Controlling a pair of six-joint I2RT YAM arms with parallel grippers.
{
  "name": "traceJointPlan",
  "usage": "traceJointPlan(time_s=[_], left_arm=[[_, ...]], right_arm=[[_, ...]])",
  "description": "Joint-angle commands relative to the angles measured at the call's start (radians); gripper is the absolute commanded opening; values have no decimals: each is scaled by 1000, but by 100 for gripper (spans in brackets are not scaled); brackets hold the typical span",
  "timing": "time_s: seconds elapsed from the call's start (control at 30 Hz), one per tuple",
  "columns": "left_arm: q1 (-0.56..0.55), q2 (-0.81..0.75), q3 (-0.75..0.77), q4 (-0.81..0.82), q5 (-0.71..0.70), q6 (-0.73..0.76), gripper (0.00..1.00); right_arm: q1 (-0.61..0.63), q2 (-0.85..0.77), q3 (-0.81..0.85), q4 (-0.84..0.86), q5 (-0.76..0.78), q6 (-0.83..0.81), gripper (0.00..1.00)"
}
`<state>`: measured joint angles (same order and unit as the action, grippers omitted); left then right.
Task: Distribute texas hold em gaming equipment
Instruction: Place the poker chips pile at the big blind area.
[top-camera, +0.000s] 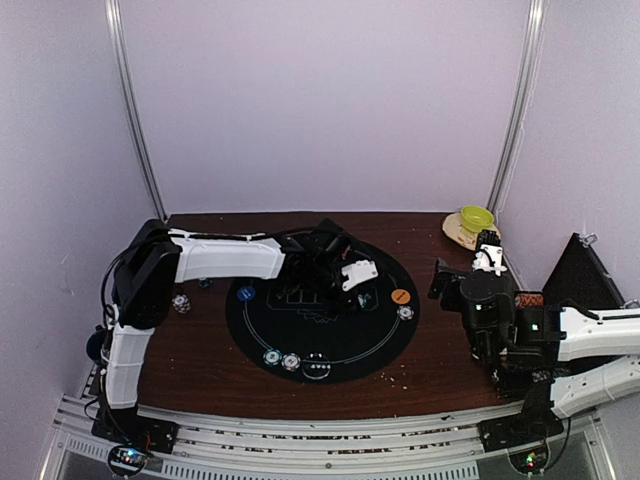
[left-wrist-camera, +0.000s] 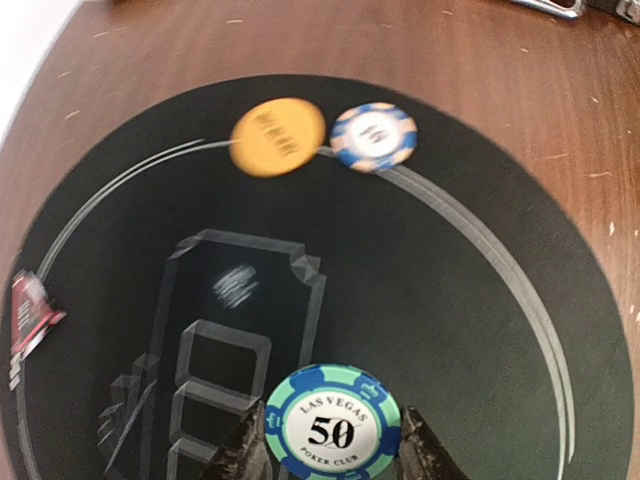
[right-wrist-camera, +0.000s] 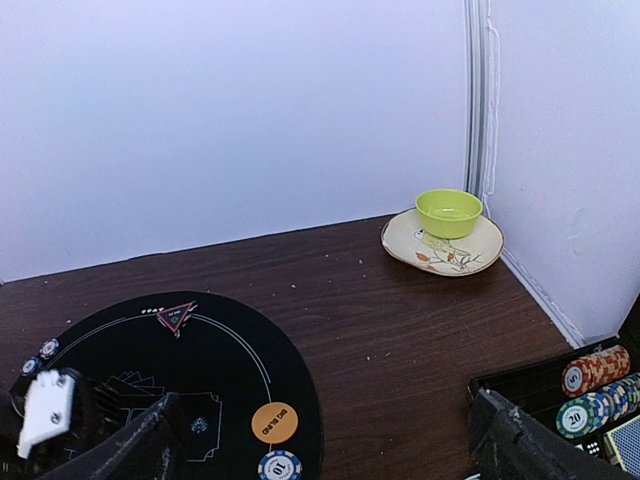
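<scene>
50 chip (left-wrist-camera: 333, 425): mint green, blue edge stripes, white face. 10 chip (left-wrist-camera: 373, 136): blue, cream edge stripes. Button disc (left-wrist-camera: 277, 137): orange. Triangle marker (right-wrist-camera: 177, 315): red. Mat (left-wrist-camera: 450, 330): black, grey linework. Bowl (right-wrist-camera: 448, 212): yellow-green. Plate (right-wrist-camera: 440, 257): cream, leaf print. Table (right-wrist-camera: 400, 330): dark brown.

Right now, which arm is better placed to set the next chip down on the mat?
Left. Its hand is shut on the green 50 chip, over the black mat. The right hand is open, empty, and off the mat's right side.
</scene>
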<state>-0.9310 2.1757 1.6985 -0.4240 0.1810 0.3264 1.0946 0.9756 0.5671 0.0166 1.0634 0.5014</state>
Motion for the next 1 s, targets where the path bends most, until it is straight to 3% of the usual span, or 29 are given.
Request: traceJointPlan(time_s=[0.0,0.6,0.97], left_arm=[[-42,71,105,-22,50,-26,33],[-102,305,399,-64,83,-96,33],[-136,394,496,-95,54,-145,32]], right_arm=[[2,-38,-20,-3,32,9,100],[4,-110,-31,-1,15,8,100],[4,-143,-39,0,3,8,100]])
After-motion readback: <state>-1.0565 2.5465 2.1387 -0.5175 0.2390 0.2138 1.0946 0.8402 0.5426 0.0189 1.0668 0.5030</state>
